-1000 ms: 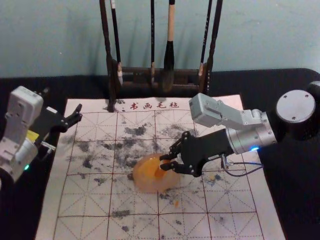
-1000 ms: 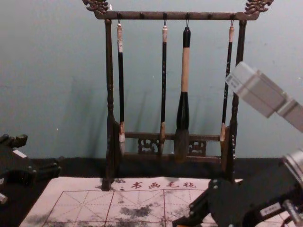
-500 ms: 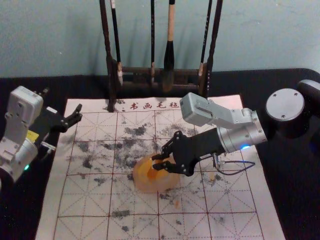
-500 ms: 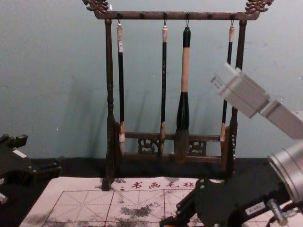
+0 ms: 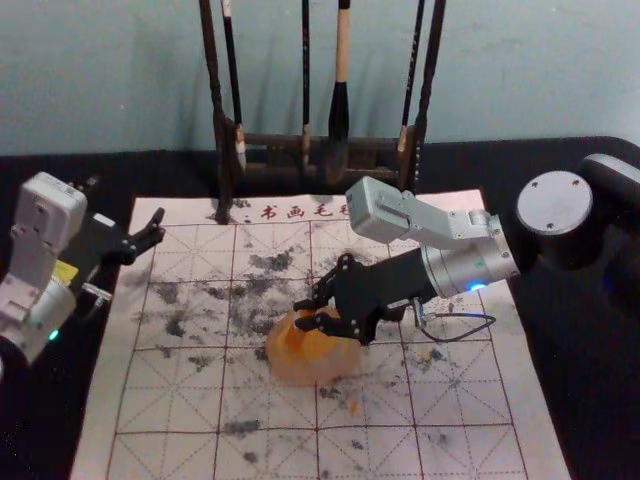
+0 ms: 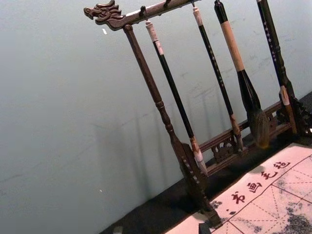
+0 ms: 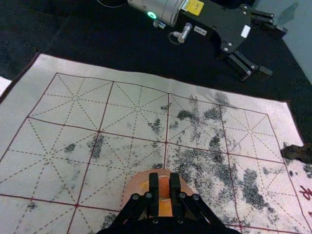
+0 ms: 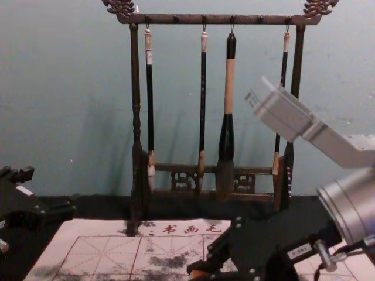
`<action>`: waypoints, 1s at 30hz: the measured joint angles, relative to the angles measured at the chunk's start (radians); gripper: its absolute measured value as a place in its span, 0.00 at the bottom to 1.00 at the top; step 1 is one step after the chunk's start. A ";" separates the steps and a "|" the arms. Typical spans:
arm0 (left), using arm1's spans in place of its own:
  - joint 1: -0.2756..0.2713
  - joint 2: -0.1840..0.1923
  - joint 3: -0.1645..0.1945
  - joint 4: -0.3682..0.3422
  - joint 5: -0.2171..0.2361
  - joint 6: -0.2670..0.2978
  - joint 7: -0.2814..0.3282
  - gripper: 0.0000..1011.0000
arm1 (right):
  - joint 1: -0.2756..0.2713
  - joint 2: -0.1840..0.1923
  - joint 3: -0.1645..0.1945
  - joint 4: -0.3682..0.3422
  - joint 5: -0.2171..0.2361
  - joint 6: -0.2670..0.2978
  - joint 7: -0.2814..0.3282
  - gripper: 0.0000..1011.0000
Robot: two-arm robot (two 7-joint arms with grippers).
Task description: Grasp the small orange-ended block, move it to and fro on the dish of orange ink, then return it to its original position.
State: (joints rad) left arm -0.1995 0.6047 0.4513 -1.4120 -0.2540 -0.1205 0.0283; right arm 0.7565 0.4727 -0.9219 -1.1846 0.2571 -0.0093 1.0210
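Light dim, diffuse, indoor. Chest view: soft, faint shadows on the wall (image 8: pixel 70 117), left of the rack (image 8: pixel 135 105); light seems to come from the right. Black cloth (image 5: pixel 590 420) sinks nearly featureless. Small glows from a blue lamp (image 5: pixel 475 287) and green lamp (image 5: pixel 54 335).

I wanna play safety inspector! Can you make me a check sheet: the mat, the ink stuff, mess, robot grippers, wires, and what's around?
Surface: mat with red lines, black smudges and orange spots.
Job's things: dish of orange ink on the mat; block held over the dish.
Clutter: a white bit past the mat's edge, can't tell what.
Grippers: right gripper shut on the block; left gripper open, parked by the mat's left edge.
Cables: wire looping beside the right arm.
Surroundings: rack with four hanging brushes, wall behind.
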 joint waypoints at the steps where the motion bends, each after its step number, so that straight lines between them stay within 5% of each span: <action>1: 0.000 0.000 0.000 0.000 0.000 0.000 0.000 0.99 | 0.001 -0.002 0.000 0.002 -0.001 0.000 -0.001 0.13; 30: 0.000 0.000 0.000 0.000 0.000 0.000 0.000 0.99 | -0.001 0.017 0.022 0.011 -0.019 0.003 -0.025 0.13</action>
State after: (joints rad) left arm -0.1995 0.6047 0.4514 -1.4119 -0.2539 -0.1205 0.0283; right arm 0.7556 0.4894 -0.9000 -1.1738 0.2382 -0.0064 0.9962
